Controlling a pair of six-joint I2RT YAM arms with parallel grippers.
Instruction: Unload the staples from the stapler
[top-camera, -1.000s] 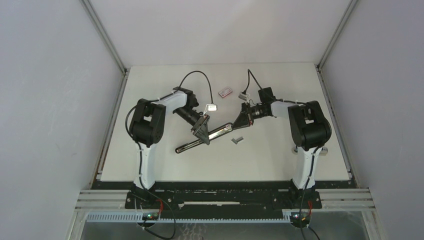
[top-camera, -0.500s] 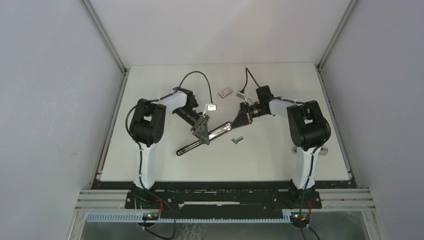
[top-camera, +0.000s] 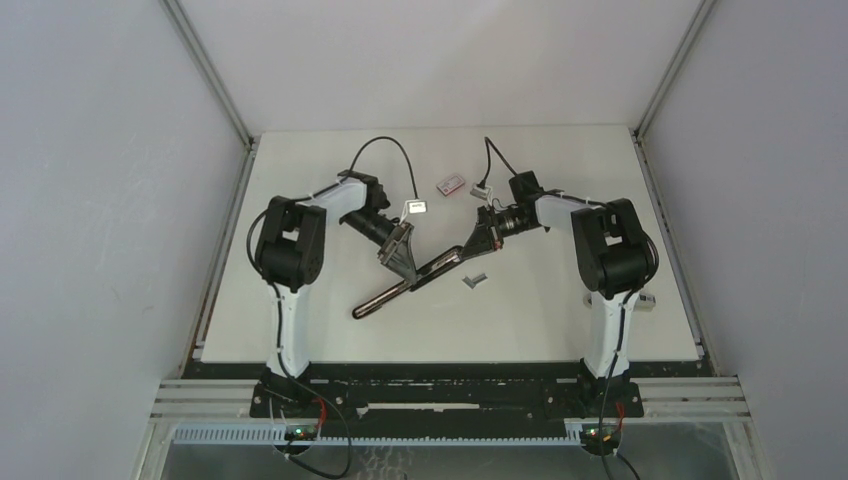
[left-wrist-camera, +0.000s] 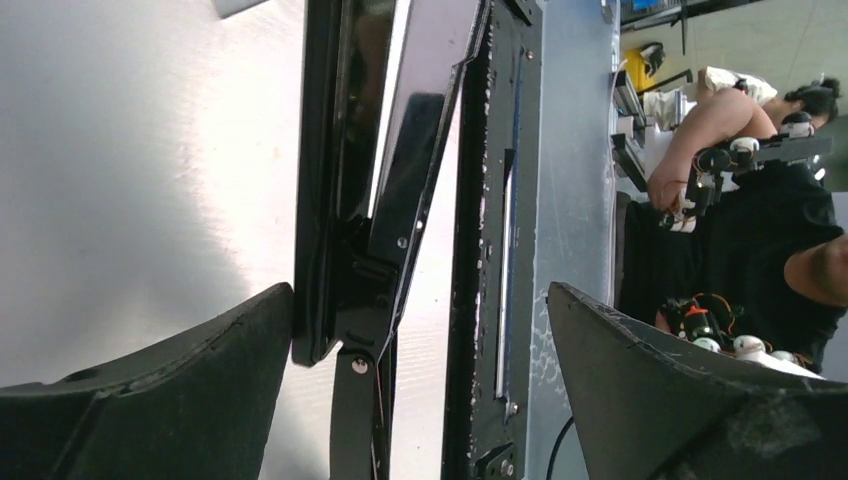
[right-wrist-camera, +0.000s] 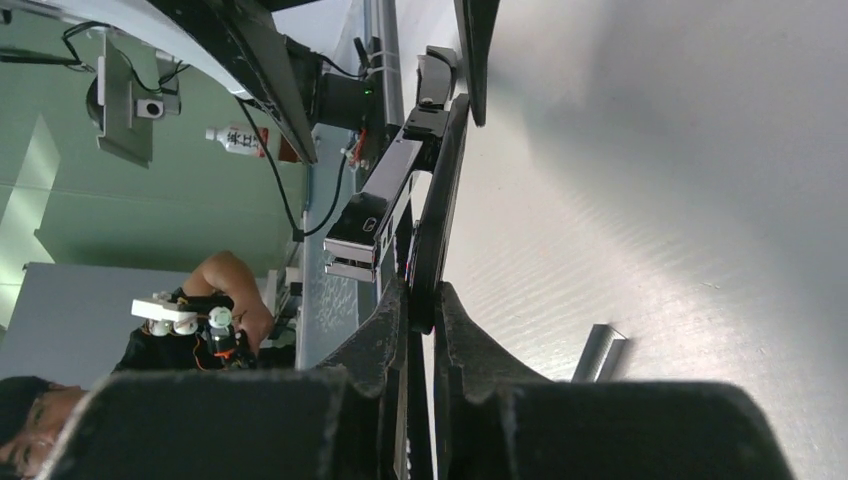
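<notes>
At the table's (top-camera: 560, 320) centre the stapler (top-camera: 380, 298) lies slanted from 8 to 2 o'clock. The right gripper (top-camera: 474, 245) clenches its 2 o'clock end, likely steadying it. The left gripper (top-camera: 403, 260) straddles its middle, jaws released. The staples (top-camera: 475, 281) lie loose at the right gripper's 6 o'clock.

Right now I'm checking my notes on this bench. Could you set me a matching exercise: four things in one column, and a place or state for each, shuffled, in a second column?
Things:
1. left gripper
2. right gripper
3. staples
4. red-and-white box

Place or state:
A. lying loose on the table, beside the stapler
B. open, one finger on each side of the stapler
C. on the far part of the table, beyond both grippers
D. shut on one end of the stapler

Pairs: 1-B, 2-D, 3-A, 4-C
</notes>
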